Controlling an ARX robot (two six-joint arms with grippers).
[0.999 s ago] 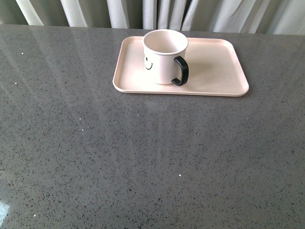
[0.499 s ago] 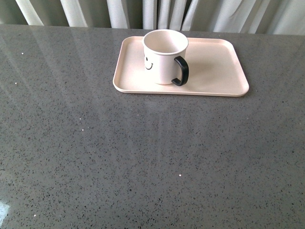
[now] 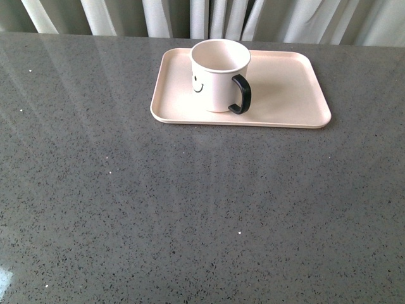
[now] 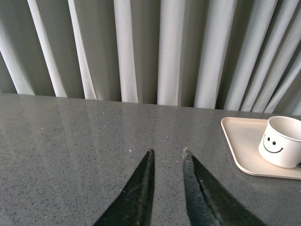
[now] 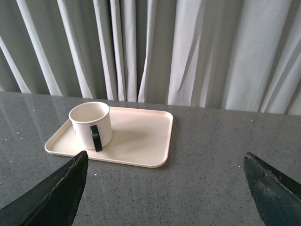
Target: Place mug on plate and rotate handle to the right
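The cream-white mug (image 3: 219,73) with a black smiley face stands upright on the left part of the pale pink plate (image 3: 285,95) at the far side of the table. Its black handle (image 3: 241,94) points toward the front right. Neither arm shows in the front view. My left gripper (image 4: 167,153) is partly open and empty over bare table, apart from the mug (image 4: 281,141) and the plate (image 4: 240,141). My right gripper (image 5: 164,157) is open and empty, held back from the plate (image 5: 141,136), the mug (image 5: 89,123) and the handle (image 5: 96,137).
The grey speckled tabletop (image 3: 190,209) runs wide in front of the plate. Pale curtains (image 3: 209,16) hang behind the table's far edge.
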